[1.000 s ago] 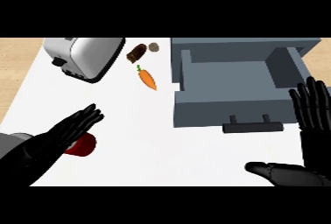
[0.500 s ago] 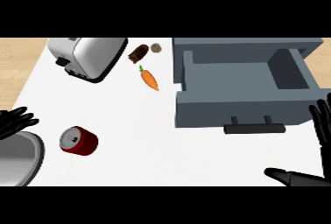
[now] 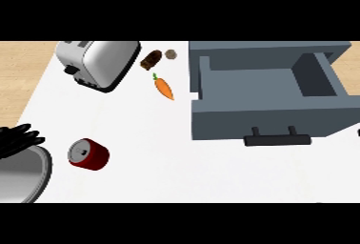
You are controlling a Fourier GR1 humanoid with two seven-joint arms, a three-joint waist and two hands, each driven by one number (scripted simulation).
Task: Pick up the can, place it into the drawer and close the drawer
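Can (image 3: 88,153) on open counter (image 3: 175,167), well left of drawer (image 3: 267,90)

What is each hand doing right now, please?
Left hand: only dark fingers at the left edge, holding nothing; open or shut cannot be told.
Right hand: not in view.

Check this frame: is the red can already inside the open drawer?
No. The red can stands upright on the white counter, well left of the open grey drawer, which holds nothing visible.
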